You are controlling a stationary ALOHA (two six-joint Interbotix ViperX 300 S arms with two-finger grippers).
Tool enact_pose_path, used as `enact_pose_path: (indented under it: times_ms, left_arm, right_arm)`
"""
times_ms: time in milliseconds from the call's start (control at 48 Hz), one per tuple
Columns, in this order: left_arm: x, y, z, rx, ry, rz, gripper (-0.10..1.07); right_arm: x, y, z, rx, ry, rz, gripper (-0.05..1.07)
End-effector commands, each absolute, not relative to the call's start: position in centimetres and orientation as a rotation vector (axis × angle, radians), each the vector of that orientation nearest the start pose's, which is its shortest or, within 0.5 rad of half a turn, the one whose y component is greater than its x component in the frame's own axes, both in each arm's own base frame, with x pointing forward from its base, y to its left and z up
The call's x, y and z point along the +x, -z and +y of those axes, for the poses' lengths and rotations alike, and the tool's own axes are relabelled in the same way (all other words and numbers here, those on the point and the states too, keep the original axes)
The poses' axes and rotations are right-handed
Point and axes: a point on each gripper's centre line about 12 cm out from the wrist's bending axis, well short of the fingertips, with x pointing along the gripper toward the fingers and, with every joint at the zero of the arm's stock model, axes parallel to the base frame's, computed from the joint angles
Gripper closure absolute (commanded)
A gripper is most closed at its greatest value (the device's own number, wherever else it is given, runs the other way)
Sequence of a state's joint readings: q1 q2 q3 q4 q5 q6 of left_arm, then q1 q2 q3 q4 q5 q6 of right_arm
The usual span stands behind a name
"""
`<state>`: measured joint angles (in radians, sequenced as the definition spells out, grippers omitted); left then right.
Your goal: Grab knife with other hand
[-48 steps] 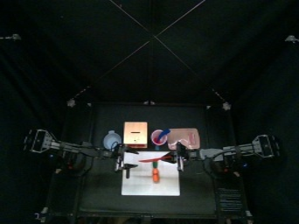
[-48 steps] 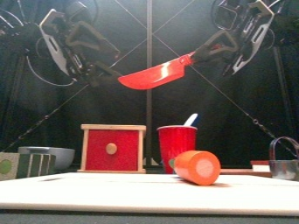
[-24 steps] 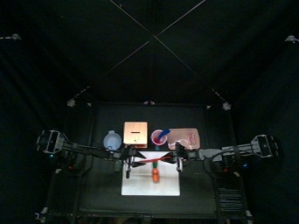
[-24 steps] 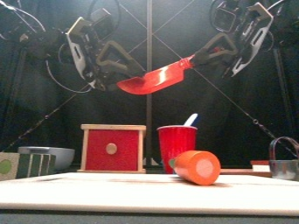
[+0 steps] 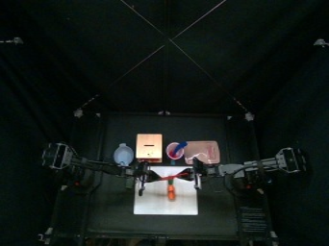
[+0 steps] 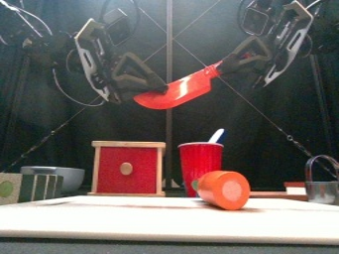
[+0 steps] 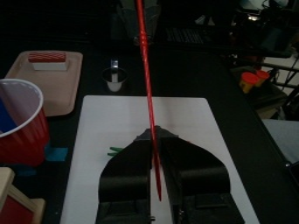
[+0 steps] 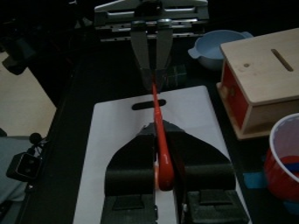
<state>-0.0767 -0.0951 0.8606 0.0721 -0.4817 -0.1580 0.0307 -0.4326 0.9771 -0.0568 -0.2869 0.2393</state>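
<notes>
Compared with a second ago, the left gripper (image 6: 139, 87) is now reaching the tip of the red knife (image 6: 179, 87), and its jaws are narrowing around the blade from both sides. The right gripper (image 6: 243, 62) is staying clamped on the handle, holding the knife in the air above the white board (image 7: 82, 149) and the carrot (image 6: 223, 189).

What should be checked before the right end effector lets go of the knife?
1. Right end effector clamped on the knife handle: ok.
2. Left end effector around the blade tip: ok.
3. Left jaws fully closed on the blade: cannot tell.
4. Knife held in the air, clear of the red cup and carrot: ok.
5. Cutting board lies below in case of a drop: ok.
</notes>
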Motion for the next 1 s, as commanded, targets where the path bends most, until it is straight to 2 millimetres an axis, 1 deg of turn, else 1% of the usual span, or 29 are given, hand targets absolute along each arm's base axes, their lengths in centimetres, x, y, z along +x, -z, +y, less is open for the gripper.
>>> enact_pose_path:
  times_ms: [0,104,333,458,583,667,729,792,896,979]
  left_arm:
    - [36.4,-19.7,-3.3,-0.086,0.1,0.268,0.51]
    - [36.4,-19.7,-3.2,-0.088,0.096,0.268,0.45]
    - [36.5,-19.7,-3.2,-0.089,0.098,0.268,0.23]
    - [36.5,-19.7,-3.2,-0.096,0.092,0.264,0.21]
    - [36.6,-19.3,-3.1,-0.1,0.086,0.28,0.23]
    - [36.7,-19.0,-3.0,-0.104,0.082,0.291,0.27]
    - [36.7,-19.0,-3.0,-0.107,0.08,0.29,0.32]
    - [36.8,-19.2,-3.1,-0.103,0.084,0.285,0.4]
    - [36.8,-19.3,-3.1,-0.105,0.084,0.28,0.51]
    - [36.7,-19.3,-3.1,-0.107,0.082,0.28,0.54]
  right_arm:
    - [30.1,-25.0,1.5,0.187,-0.037,0.225,0.64]
    - [30.2,-25.0,1.7,0.187,-0.043,0.225,0.64]
    - [30.2,-24.9,1.7,0.186,-0.043,0.227,0.64]
    - [30.2,-24.9,1.7,0.186,-0.045,0.227,0.64]
    - [30.2,-25.0,1.7,0.186,-0.045,0.225,0.64]
    - [30.3,-25.2,1.8,0.186,-0.048,0.221,0.64]
    - [30.3,-25.1,1.9,0.186,-0.051,0.223,0.64]
    - [30.2,-25.1,2.0,0.185,-0.056,0.225,0.64]
    - [30.2,-24.8,2.3,0.191,-0.061,0.233,0.64]
    - [30.0,-24.2,2.6,0.206,-0.066,0.261,0.64]
